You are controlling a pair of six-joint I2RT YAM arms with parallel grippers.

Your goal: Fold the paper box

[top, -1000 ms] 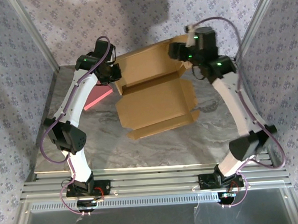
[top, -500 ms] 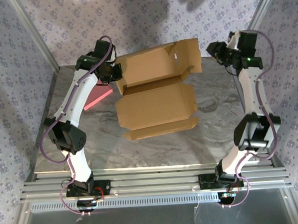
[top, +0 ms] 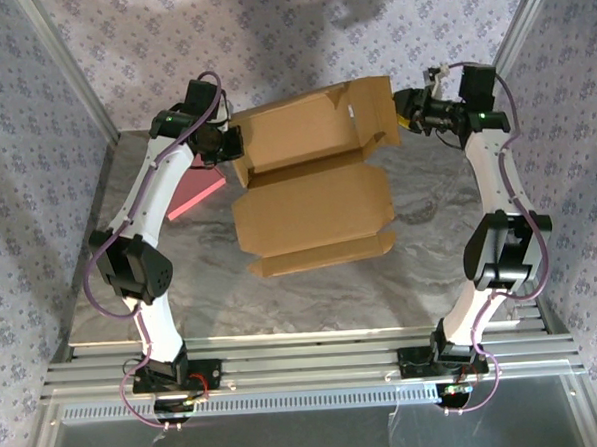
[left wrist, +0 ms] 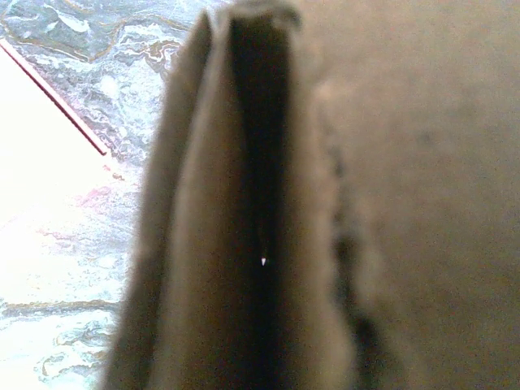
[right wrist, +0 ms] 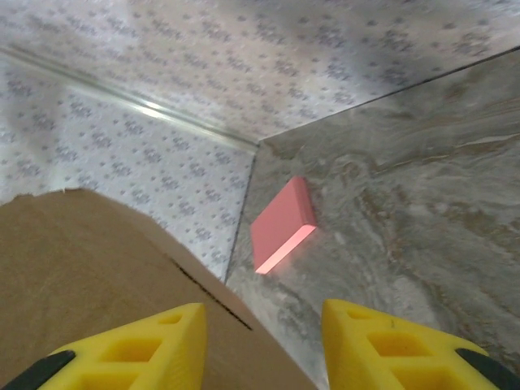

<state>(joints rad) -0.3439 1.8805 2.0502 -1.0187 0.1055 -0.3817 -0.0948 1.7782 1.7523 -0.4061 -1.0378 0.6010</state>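
Observation:
The paper box (top: 313, 208), brown cardboard and half folded, lies mid-table with its back panel raised. My left gripper (top: 234, 147) is shut on the box's back left corner. In the left wrist view a doubled cardboard wall (left wrist: 211, 244) runs straight toward the camera, and the fingers are hidden. My right gripper (top: 401, 113) sits at the upright back right flap (top: 378, 107). In the right wrist view its yellow fingers (right wrist: 134, 349) stand apart. The flap's edge (right wrist: 97, 260) reaches into the gap beside the left finger, so the right gripper (right wrist: 264, 349) is open.
A pink flat rectangle (top: 195, 199) lies on the marble table (top: 430, 247) left of the box, and is seen too as the pink rectangle (right wrist: 282, 225). Patterned walls (top: 34, 147) close in the left, right and back. Aluminium rails (top: 306, 363) run along the near edge.
The right arm left the box's back right, swung out to the right, then came back to the flap. That flap now stands upright. The left gripper kept its hold.

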